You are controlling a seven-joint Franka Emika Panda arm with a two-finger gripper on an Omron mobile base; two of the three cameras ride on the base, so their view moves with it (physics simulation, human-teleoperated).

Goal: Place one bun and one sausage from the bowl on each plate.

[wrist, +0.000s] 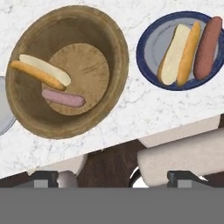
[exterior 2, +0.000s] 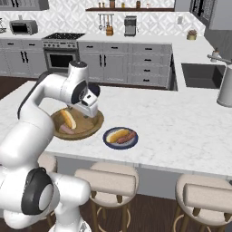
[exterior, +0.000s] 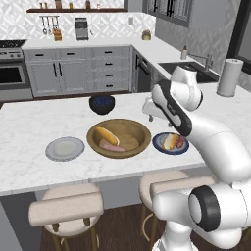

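Wooden bowl (wrist: 68, 72) holds one bun (wrist: 41, 72) and one sausage (wrist: 64, 98), lying roughly parallel, sausage just beside the bun toward the bowl's centre. Gripper (wrist: 111, 177) jaws wide open, holding nothing, apart from the bowl. Grey plate (exterior: 64, 148) bare; blue plate (wrist: 183, 51) filled.

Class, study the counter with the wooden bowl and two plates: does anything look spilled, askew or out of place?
Nothing stands out. The wooden bowl holds one bun and one sausage; the blue plate holds a pair; the grey plate sits bare.
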